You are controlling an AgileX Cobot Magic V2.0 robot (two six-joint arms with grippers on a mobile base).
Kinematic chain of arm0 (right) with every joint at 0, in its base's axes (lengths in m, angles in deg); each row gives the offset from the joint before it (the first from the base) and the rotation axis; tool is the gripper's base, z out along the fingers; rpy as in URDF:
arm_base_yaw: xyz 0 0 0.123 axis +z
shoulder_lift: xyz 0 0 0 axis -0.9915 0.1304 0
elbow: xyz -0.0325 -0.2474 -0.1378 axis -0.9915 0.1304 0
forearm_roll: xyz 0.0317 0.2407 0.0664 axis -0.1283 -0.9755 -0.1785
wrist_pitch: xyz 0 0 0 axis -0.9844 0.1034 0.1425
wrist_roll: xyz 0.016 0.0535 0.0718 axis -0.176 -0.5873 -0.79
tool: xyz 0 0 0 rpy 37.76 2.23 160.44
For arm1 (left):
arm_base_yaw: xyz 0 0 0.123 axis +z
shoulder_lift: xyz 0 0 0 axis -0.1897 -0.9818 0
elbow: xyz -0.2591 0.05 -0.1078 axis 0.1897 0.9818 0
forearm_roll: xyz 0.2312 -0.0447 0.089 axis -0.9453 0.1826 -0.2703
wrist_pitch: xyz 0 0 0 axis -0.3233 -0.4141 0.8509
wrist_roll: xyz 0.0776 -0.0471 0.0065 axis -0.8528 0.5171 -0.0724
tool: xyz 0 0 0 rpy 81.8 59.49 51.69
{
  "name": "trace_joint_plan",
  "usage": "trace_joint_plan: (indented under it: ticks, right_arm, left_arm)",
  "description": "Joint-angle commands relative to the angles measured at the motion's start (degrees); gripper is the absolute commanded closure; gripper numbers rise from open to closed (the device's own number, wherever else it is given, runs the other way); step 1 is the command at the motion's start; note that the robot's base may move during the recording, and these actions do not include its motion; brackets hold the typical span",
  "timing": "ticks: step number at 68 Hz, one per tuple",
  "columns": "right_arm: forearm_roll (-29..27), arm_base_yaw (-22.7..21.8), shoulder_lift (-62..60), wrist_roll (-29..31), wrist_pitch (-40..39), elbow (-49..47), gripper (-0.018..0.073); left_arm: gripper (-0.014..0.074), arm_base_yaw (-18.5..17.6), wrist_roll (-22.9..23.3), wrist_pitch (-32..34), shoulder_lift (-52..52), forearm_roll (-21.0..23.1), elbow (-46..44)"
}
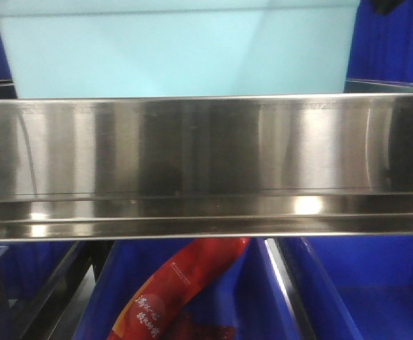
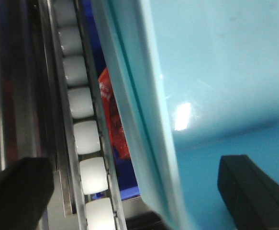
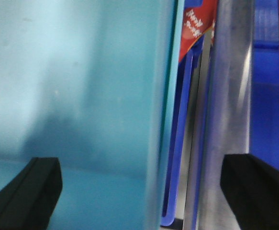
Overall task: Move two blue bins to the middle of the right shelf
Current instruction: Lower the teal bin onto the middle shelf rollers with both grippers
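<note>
A light blue bin (image 1: 178, 49) stands on the shelf above a steel rail (image 1: 206, 156). In the left wrist view the bin (image 2: 216, 72) fills the right side, and my left gripper (image 2: 137, 191) is open with its jaws on either side of the bin's left wall: one finger (image 2: 251, 184) inside, the other (image 2: 19, 191) outside. In the right wrist view the bin (image 3: 72, 72) fills the left side, and my right gripper (image 3: 141, 191) is open astride its right wall, one finger (image 3: 27, 191) inside and one (image 3: 259, 187) outside. Only a bit of one gripper shows in the front view.
A track of white rollers (image 2: 82, 100) runs beside the bin's left wall. Dark blue bins sit on the level below (image 1: 362, 290) and at the upper right (image 1: 390, 42). A red packet (image 1: 178, 290) lies in a lower bin. Steel rails run right of the bin.
</note>
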Motion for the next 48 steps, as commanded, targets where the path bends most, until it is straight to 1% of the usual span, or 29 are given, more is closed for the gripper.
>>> trace_joint_plan:
  ticks: [1, 9, 13, 15, 16, 20, 24, 25, 27, 28, 33, 36, 42, 48]
  right_arm:
    - [1.8, -0.3, -3.1, 0.5, -1.8, -0.3, 0.0001]
    - [3.4, -0.3, -7.4, 0.5, -2.4, -0.3, 0.0015]
    - [4.5, -0.3, -9.4, 0.5, -2.5, -0.3, 0.0064]
    - [5.5, -0.3, -10.8, 0.5, -2.3, -0.3, 0.0114]
    - [6.0, -0.3, -11.3, 0.5, -2.1, -0.3, 0.0125]
    - [8.2, -0.3, -13.5, 0.5, -0.9, -0.3, 0.0254]
    - [10.6, -0.3, -15.9, 0.5, 0.2, 0.1, 0.0391]
    - [11.1, -0.3, -16.5, 0.5, 0.5, 0.3, 0.0445]
    - [12.0, -0.3, -17.5, 0.5, 0.5, 0.8, 0.0514]
    - [12.5, -0.3, -18.1, 0.5, 0.5, 1.2, 0.0548]
    - [14.6, -0.3, -20.9, 0.5, 0.4, 3.7, 0.0717]
    - [15.7, -0.3, -22.7, 0.5, 0.2, 6.0, 0.0722]
    - [17.0, -0.3, -26.1, -0.6, -1.6, 11.2, 0.0721]
    - [17.2, -0.3, -30.1, -0.6, -5.1, 18.0, 0.0721]
  left_arm:
    - [0.0017, 0.0, -0.2, -0.3, 3.2, 0.1, -0.9]
    - [0.0053, 0.0, -0.2, 0.6, 8.1, -0.1, -1.3]
    - [0.008, 0.0, -0.2, 1.3, 10.7, -0.7, -1.3]
    - [0.0104, 0.0, -0.2, 1.5, 12.0, -1.3, -1.3]
    - [0.0127, 0.0, -0.2, 1.6, 13.0, -1.6, -1.3]
    - [0.0199, 0.0, -0.2, 1.9, 15.2, -3.1, -1.3]
    - [0.0321, 0.0, 0.1, 2.0, 18.1, -4.8, -1.0]
    - [0.0351, 0.0, 0.2, 2.2, 18.8, -5.3, -0.9]
    - [0.0412, 0.0, 0.5, 2.5, 20.1, -6.2, -0.3]
    - [0.0459, 0.0, 0.7, 2.8, 21.1, -6.5, 0.0]
    - [0.0612, 0.0, 2.2, 4.2, 24.7, -8.5, 2.6]
    - [0.0707, 0.0, 3.2, 5.6, 27.2, -10.0, 4.6]
    - [0.0708, 0.0, 5.0, 8.9, 32.0, -12.5, 10.4]
    - [0.0708, 0.0, 5.3, 12.5, 37.5, -14.1, 16.4]
